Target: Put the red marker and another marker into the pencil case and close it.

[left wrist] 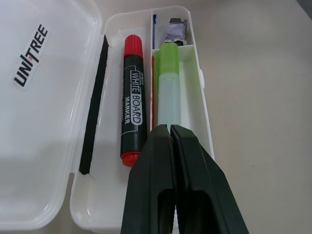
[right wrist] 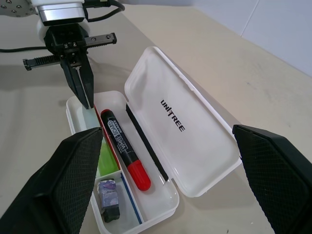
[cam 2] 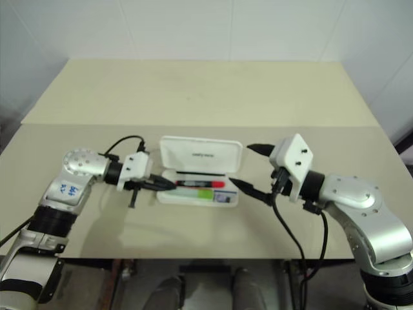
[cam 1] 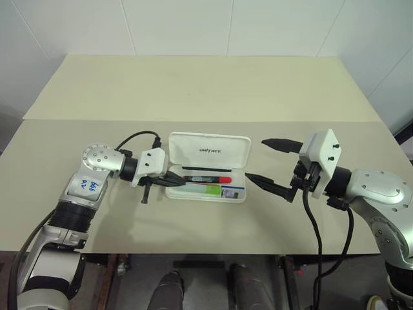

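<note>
The pencil case (cam 1: 208, 169) lies open on the table (cam 1: 193, 90) between my two grippers, its lid behind the tray. In the tray, the red marker (left wrist: 132, 100) lies between a black pen (left wrist: 94, 105) and the green marker (left wrist: 167, 87). My left gripper (cam 1: 179, 183) sits at the tray's left end, my right gripper (cam 1: 261, 162) just off its right end.

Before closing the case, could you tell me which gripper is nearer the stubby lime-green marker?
Left. The left gripper reaches the stubby lime-green marker at its end; the right gripper hangs beside the case.
</note>
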Robot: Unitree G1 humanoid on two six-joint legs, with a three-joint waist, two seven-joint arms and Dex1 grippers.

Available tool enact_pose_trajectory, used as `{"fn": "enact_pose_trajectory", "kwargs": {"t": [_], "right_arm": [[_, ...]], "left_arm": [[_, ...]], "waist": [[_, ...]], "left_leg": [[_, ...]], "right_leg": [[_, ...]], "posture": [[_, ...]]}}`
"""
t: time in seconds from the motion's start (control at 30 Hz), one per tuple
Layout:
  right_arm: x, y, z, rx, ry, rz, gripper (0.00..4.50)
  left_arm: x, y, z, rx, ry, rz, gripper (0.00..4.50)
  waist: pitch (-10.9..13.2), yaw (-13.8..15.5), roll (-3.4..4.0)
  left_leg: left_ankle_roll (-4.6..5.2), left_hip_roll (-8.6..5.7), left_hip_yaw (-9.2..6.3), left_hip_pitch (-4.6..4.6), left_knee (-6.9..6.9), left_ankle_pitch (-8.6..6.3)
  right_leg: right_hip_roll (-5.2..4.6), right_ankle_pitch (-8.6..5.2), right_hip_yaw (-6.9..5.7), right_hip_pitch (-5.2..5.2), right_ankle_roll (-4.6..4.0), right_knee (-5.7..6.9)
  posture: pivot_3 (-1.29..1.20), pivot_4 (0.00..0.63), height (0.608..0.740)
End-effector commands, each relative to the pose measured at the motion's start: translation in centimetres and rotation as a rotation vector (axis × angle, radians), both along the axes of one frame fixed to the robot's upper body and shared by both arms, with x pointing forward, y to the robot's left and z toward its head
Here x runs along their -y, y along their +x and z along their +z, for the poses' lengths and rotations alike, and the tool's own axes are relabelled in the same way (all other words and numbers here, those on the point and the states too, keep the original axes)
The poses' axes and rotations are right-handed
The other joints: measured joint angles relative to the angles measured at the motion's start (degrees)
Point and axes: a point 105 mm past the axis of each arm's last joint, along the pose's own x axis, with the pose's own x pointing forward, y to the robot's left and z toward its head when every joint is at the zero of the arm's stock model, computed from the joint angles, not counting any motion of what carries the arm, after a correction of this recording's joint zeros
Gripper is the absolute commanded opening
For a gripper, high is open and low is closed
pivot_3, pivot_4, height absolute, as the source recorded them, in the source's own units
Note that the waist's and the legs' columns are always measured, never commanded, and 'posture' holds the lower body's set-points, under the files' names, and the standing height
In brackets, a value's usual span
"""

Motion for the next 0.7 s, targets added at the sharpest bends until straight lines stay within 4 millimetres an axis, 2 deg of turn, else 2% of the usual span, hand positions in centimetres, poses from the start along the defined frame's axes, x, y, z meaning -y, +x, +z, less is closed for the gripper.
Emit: {"fn": "enact_pose_trajectory", "kwargs": {"t": [0.03,0.37,0.53,0.7], "right_arm": [[-0.2,-0.6,1.1,0.053,0.007,0.011,4.5],[-0.4,-0.6,1.1,0.057,0.014,0.011,4.5],[-0.4,-0.6,1.2,0.06,0.018,0.011,4.5],[-0.5,-0.6,1.2,0.061,0.021,0.012,4.5]], "left_arm": [[0.1,-0.3,0.0,0.004,0.009,-0.026,0.03],[-0.1,-0.6,-0.9,-0.023,0.043,-0.026,0.03],[-0.2,0.4,-1.5,-0.004,0.057,0.04,0.03],[0.3,0.9,-0.9,-0.016,-0.004,0.072,0.03]], "waist": [[0.0,0.0,0.0],[0.0,0.0,0.0],[0.0,0.0,0.0],[0.0,0.2,0.0]], "left_leg": [[0.0,0.0,0.0,0.0,0.0,0.0],[0.0,0.0,0.0,0.0,0.0,0.0],[0.0,0.0,0.0,0.0,0.01,0.0],[0.02,-0.01,-0.01,0.02,0.07,0.01]], "right_leg": [[0.0,0.0,0.0,0.0,0.0,0.0],[0.0,0.0,0.0,0.0,0.0,0.0],[0.0,0.0,0.0,0.0,0.0,0.01],[0.0,0.03,0.0,0.05,-0.01,0.03]], "posture": [[0.0,0.15,0.74],[0.0,0.15,0.74],[0.0,0.15,0.74],[0.0,0.15,0.74]]}}
